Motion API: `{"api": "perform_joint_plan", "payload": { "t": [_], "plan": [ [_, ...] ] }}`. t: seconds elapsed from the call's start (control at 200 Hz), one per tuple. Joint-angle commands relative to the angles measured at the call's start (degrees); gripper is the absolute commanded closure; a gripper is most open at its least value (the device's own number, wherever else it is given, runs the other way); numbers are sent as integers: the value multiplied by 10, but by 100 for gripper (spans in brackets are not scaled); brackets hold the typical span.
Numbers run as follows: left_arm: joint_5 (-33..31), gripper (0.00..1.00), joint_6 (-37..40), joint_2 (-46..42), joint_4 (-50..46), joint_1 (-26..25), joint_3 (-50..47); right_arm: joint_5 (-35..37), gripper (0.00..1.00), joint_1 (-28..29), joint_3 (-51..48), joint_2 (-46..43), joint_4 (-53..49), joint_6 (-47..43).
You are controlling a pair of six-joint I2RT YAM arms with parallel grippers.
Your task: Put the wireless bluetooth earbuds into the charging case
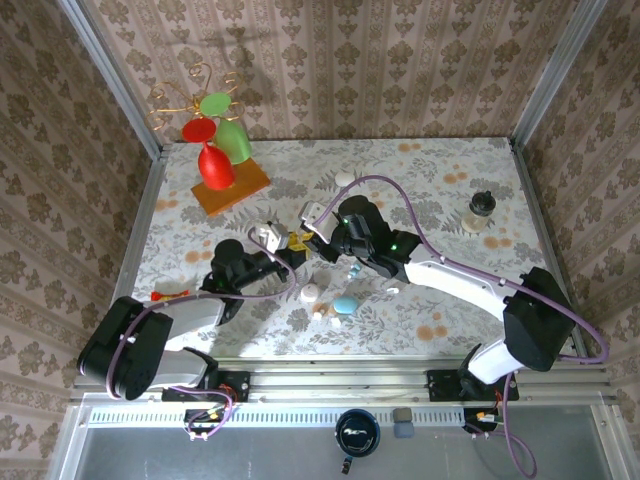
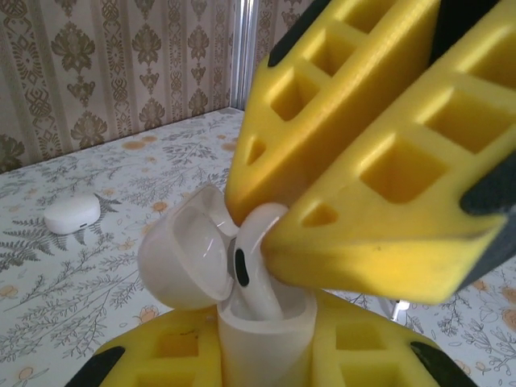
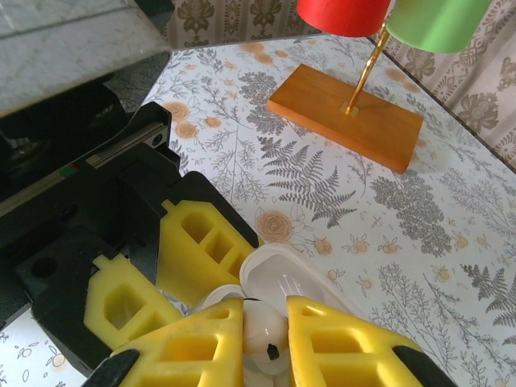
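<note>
My right claw (image 3: 264, 318) is clamped on a white earbud (image 2: 256, 242), its stem partway into the open charging case (image 2: 260, 326) that my left claw (image 2: 266, 369) grips over the middle of the worktop (image 1: 440, 190). It sits tilted; releasing now could wedge it against the lid (image 2: 181, 258) or spill it.

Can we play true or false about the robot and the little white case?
1. The charging case has its lid open. True.
2. The left hand is empty. False: it holds the charging case.
3. The right hand pinches a white earbud. True.
4. The cups on the wooden stand are blue and yellow. False: there is a red cup and a green cup.
</note>
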Motion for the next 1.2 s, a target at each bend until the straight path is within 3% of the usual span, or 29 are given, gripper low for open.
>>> {"api": "perform_joint_plan", "payload": {
  "t": [0.0, 0.165, 0.28, 0.43, 0.555, 0.68, 0.765, 0.88, 1.195],
  "plan": [
    [1, 100, -15, 1, 31, -1, 21, -50, 81, 4, 2, 4, -23, -15],
    [10, 100, -10, 1, 30, -1, 23, -45, 75, 2, 10, 9, -25, -12],
    [8, 100, 2, -2, 23, 0, 19, -53, 56, -18, -3, -18, 3, 19],
    [4, 100, 27, -6, 18, 1, 18, -101, 44, -58, -30, -60, 34, 60],
    [6, 100, 84, -3, 5, 1, 12, -117, 33, -92, -47, -62, 75, 125],
    [-13, 100, 177, 24, 38, 1, -5, -63, 15, -111, -46, -60, 86, 177],
    [-29, 100, 220, 53, 92, 1, -12, -39, 9, -115, -24, -40, 59, 196],
    [-43, 100, 252, 84, 160, 1, -14, -45, 5, -116, -2, -19, 40, 216],
    [-51, 100, 316, 78, 152, -9, -18, -89, 3, -115, 79, 76, 7, 291]
  ]
}}
